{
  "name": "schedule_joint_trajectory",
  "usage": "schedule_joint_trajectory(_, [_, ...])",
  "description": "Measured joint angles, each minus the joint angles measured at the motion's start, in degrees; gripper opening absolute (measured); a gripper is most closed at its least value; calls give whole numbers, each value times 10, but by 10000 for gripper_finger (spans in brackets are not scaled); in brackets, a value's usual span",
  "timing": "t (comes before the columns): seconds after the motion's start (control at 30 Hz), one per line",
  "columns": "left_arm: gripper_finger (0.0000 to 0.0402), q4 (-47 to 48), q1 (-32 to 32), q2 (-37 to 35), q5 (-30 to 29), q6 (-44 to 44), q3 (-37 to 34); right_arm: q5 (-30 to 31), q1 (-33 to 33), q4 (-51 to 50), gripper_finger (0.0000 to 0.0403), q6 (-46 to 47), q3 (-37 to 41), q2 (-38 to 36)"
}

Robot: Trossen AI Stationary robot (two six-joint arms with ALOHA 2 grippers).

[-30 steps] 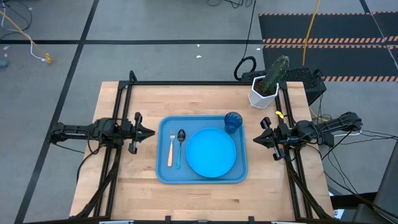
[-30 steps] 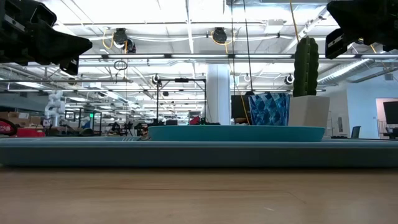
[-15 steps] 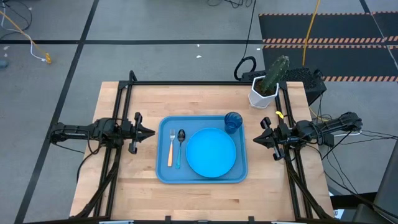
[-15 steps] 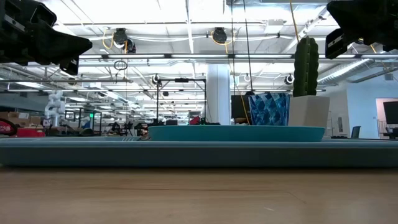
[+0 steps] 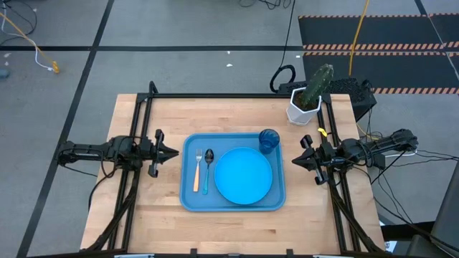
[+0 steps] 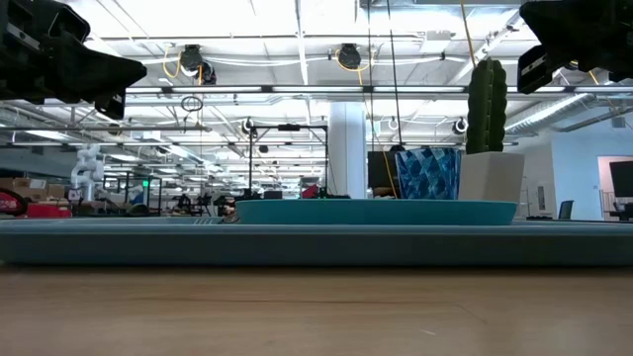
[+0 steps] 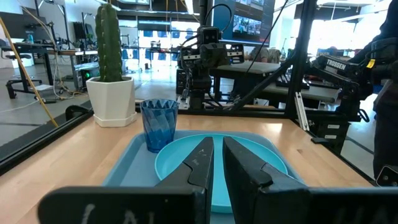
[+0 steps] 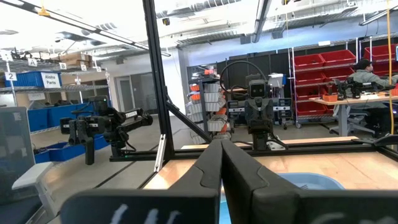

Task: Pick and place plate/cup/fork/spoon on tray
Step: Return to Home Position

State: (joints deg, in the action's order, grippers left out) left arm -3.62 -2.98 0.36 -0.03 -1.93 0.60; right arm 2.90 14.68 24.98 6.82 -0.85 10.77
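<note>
Both were clenched, empty: left end effector (image 5: pixel 166 151), right end effector (image 5: pixel 294 160). Only the high view clearly showed fork (image 5: pixel 196 172) and spoon (image 5: pixel 207 168), heads toward the cup's (image 5: pixel 269 140) side.

tray (image 5: pixel 188 201): rectangular, flat mid-table
plate (image 5: pixel 243 175): sky-blue, on tray
cup (image 5: pixel 269 140): upright, tray corner beside plate
fork (image 5: pixel 196 172): tray's left side
spoon (image 5: pixel 208 168): between fork and plate

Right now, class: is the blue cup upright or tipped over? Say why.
Upright. The cup stands on its base in a corner of the tray, open mouth up; from above its rim shows as a full circle.
</note>
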Motion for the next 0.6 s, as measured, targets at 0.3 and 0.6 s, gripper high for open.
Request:
schedule_joint_trajectory(0.3, [37, 0, 0, 0, 0, 0, 0, 0, 0, 0, 0, 0, 0, 0])
schedule_joint_trajectory(0.6, [37, 0, 0, 0, 0, 0, 0, 0, 0, 0, 0, 0, 0, 0])
